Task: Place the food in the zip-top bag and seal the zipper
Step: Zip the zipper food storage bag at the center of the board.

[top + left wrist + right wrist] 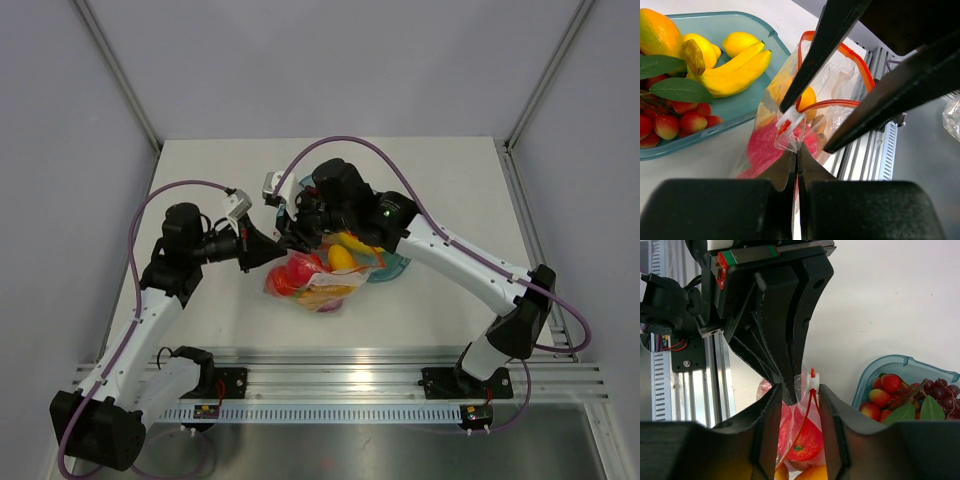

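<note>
The clear floppy plastic bag [770,107] is clamped by the left gripper [797,155], apparently as an anchor, its orange-red zipper strip [832,103] straddled by the parted right gripper [800,390].

Walls: plain pale grey panels [330,60] on three sides.
Frame: aluminium struts [120,72] at the rear corners.
Surface: off-white table [450,180], slotted aluminium rail [350,362] along its near edge.
Light: even, diffuse.

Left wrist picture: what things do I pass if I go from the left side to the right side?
strawberries → banana → zip-top bag → metal rail
</note>
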Robot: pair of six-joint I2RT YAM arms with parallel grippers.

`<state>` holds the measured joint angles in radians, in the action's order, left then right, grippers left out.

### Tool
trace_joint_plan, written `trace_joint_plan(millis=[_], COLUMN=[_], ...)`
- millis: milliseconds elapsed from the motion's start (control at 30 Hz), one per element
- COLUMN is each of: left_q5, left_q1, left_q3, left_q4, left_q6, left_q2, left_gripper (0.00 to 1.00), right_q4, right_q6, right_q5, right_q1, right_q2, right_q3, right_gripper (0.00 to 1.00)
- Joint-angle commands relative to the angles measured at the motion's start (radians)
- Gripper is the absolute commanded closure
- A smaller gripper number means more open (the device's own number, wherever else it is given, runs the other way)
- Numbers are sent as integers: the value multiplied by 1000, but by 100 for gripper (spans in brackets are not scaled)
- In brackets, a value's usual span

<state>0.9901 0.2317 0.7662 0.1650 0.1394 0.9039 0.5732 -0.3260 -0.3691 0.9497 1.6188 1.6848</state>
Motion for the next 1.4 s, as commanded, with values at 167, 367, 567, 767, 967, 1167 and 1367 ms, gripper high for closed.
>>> trace_joint_plan(millis=[167, 367, 567, 767, 967, 1167, 1367], left_q5=[44, 47, 50, 84, 94, 113, 107], left_q1=[-5, -5, -5, -5, -5, -5, -3], left_q3=[51, 51, 51, 71, 73, 70, 81], left_q4=[-19, -21, -10, 27, 27, -18, -79], left_q6=[-29, -31, -40, -78, -83, -46, 14], left_q2=[7, 12, 9, 0, 7, 30, 55], left_gripper=[100, 100, 100, 80, 71, 79, 100], right_q4=[-33, -55, -75, -110, -127, -144, -133], right_q6=[25, 47, 61, 77, 85, 93, 91], right_q5=[-37, -53, -67, -100, -116, -129, -134], right_q1=[-17, -37, -49, -60, -69, -72, -74], right_q2=[18, 21, 20, -3, -16, -27, -25], right_q3=[46, 38, 23, -16, -31, -51, -53], right_gripper=[68, 72, 96, 100, 100, 100, 100])
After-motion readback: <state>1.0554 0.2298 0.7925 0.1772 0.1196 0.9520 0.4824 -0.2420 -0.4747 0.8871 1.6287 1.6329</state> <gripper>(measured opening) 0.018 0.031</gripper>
